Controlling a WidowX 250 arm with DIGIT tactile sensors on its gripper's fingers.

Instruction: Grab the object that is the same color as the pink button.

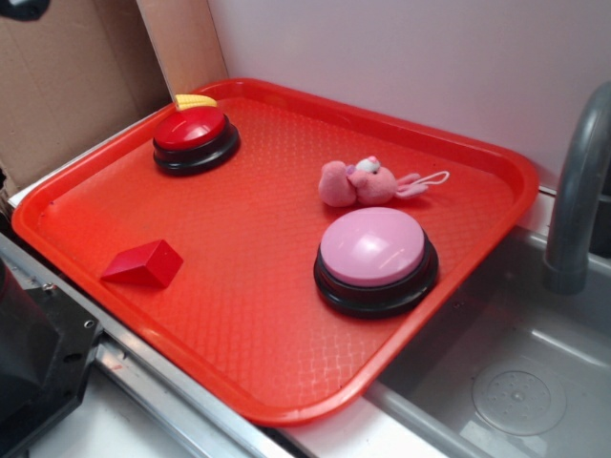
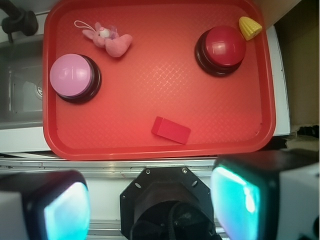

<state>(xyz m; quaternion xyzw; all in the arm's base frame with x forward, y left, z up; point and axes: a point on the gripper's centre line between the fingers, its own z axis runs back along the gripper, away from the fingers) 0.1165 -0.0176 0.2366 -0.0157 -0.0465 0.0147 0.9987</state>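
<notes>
Wrist view, nearest first: the gripper (image 2: 150, 205) sits high above the tray's front edge, its two fingers (image 2: 65, 210) spread wide apart with nothing between them. Beyond lies the red tray (image 2: 150, 150). Closest on it is a red wedge block (image 2: 171, 130), lying alone near the front rim. Farther in, at the sink side, stands the pink button (image 2: 72, 75), a glossy dome on a black base. Just behind it, near but not touching, lies the pink plush bunny (image 2: 112, 41), its white string loop (image 2: 82, 24) pointing toward the tray's corner. At the opposite far corner is a red-domed button (image 2: 222, 47), with a yellow object (image 2: 250, 27) just beside it. A grey sink (image 1: 516, 382) and faucet (image 1: 578, 191) flank the tray.
</notes>
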